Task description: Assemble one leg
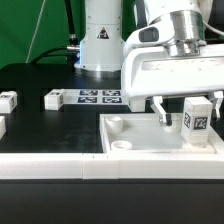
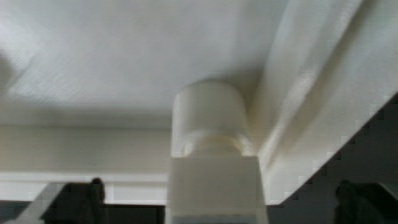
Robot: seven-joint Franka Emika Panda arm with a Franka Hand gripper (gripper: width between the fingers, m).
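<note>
The leg (image 1: 197, 117), a small white block with a tag on its face, stands upright on the large white square panel (image 1: 140, 142), near the panel's corner on the exterior view's right. My gripper (image 1: 187, 109) hangs over it with a finger on each side of the leg. In the wrist view the leg (image 2: 214, 150) fills the middle, its round end against the panel (image 2: 107, 60). The dark fingertips (image 2: 79, 198) sit far out to both sides with gaps to the leg. My gripper (image 2: 214, 204) is open.
Three more loose legs lie at the exterior view's left (image 1: 53, 98), (image 1: 8, 99), (image 1: 2, 127). The marker board (image 1: 100, 97) lies behind the panel, in front of the robot base (image 1: 100, 40). A white rail (image 1: 60, 166) runs along the front edge.
</note>
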